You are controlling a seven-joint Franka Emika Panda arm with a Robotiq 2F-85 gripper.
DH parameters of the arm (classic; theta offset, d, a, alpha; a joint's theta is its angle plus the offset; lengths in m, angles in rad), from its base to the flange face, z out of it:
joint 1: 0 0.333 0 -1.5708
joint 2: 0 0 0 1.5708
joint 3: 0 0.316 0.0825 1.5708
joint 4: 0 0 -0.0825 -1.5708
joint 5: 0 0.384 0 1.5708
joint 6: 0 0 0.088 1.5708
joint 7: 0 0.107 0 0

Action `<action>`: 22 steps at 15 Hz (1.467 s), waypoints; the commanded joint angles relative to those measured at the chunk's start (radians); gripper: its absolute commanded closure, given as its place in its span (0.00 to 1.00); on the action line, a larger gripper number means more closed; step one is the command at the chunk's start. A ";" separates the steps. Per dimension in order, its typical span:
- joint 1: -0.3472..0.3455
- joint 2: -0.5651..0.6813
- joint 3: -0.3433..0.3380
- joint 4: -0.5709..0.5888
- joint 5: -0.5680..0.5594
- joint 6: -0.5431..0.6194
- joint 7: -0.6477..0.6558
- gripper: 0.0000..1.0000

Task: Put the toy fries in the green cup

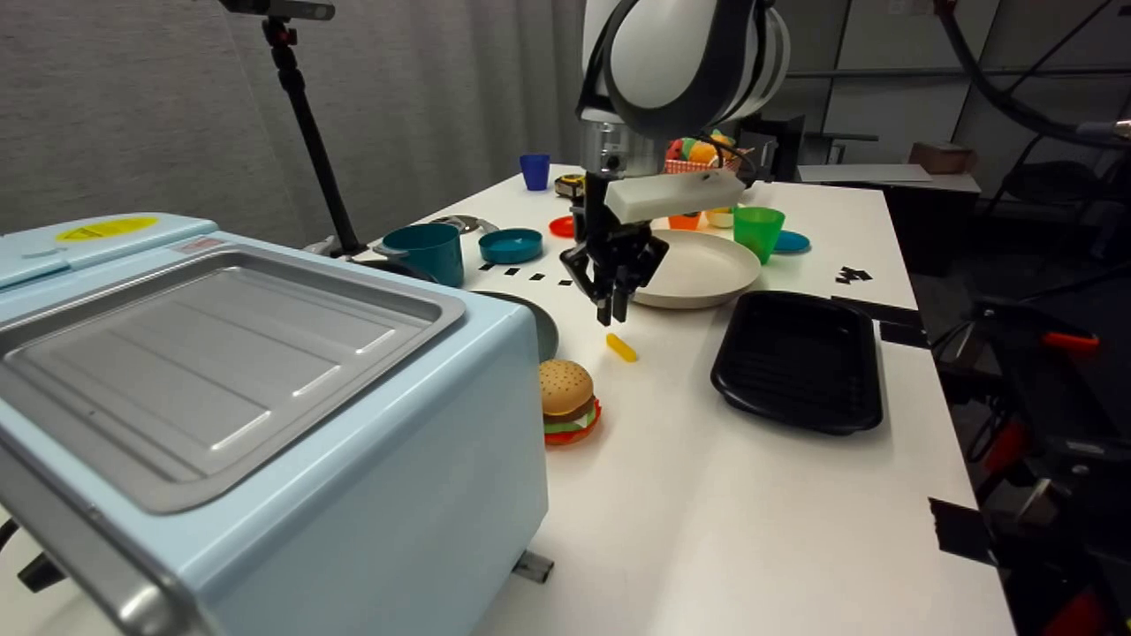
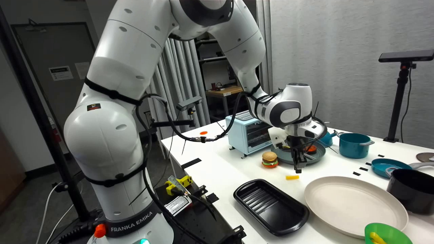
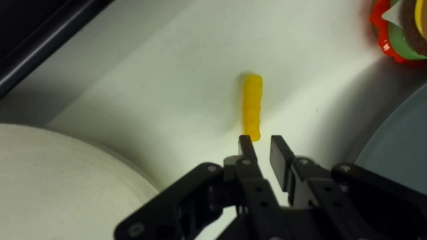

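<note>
Toy fry (image 3: 252, 103), tip partly behind hand (image 3: 260, 138) in wrist view

My glossy white, rounded arm (image 2: 132, 61) carries grey oval caps (image 2: 121, 127) and wears black straps (image 2: 113, 94), with a slim black cable (image 2: 212, 139) tied on. Pale letters on my dark base collar (image 2: 132, 227) read FRANKA EMIKA. Past a silver metal cylinder (image 1: 632, 152) comes my jointed, matte-black gripper (image 3: 262, 146), with round screw heads (image 3: 247, 162) and 2 slim, square-tipped fingers (image 3: 248, 150).

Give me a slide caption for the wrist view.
Narrowly open end effector hovers near a yellow toy fry, toy burger at upper right.
</note>
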 commanded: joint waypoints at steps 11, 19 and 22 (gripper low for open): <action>-0.016 0.027 0.043 -0.013 -0.006 -0.011 -0.086 0.00; -0.003 0.076 0.028 0.009 -0.025 -0.018 -0.079 0.34; -0.002 0.077 0.025 0.017 -0.030 -0.020 -0.079 0.56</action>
